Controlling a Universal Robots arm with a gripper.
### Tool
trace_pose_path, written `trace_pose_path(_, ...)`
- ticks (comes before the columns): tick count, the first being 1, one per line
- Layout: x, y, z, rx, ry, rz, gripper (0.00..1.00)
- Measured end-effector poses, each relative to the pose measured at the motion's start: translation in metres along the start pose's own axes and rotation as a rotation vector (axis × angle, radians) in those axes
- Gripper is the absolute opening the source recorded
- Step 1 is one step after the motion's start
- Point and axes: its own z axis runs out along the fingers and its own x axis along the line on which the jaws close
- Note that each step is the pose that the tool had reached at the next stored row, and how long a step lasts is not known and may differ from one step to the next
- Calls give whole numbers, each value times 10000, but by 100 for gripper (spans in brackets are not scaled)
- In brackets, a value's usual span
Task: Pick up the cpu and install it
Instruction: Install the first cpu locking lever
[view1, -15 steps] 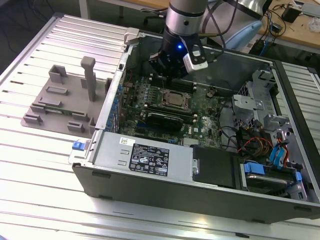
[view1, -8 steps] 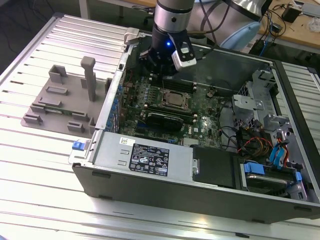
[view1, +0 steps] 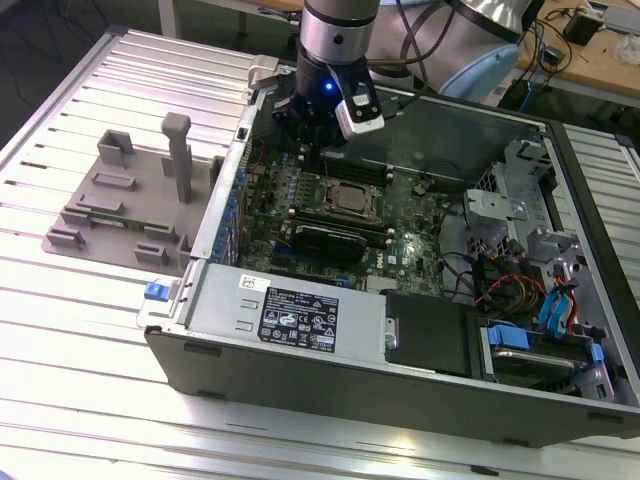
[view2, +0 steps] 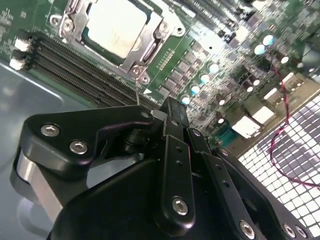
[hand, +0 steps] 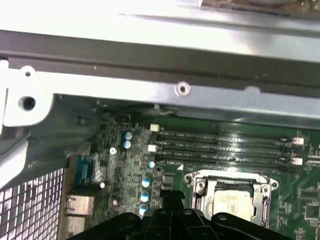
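Claw (view2: 169, 109) clenched shut, empty, poised above motherboard (view2: 210, 45), near cpu (view2: 114, 24) seated in socket frame (view2: 146, 46)

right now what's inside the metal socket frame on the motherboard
The cpu lies inside the socket frame, silver top showing in both wrist views. Whatever is beneath it is covered.

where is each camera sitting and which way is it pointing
Exterior view: off the arm, looking down across the table into the open computer case; the arm and tool show near the far wall.
First wrist view: on the arm, facing the motherboard and a case wall; the tool's dark tip shows.
Second wrist view: on the arm, looking along the tool at the motherboard.
Shared: all three show the cpu lying in its socket.
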Motion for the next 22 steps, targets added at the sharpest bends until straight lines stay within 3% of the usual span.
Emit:
trace_pose_path(2, 8, 1, 0, -248, -53, 5, 11)
trace_pose_path(7, 16, 1, 0, -693, -131, 15, 11)
trace_pose_path(10, 4, 0, 0, -713, -133, 13, 11)
trace_pose_path(16, -193, -27, 5, -712, -127, 14, 11)
trace_pose_path(22, -563, -93, 13, -713, -111, 18, 11)
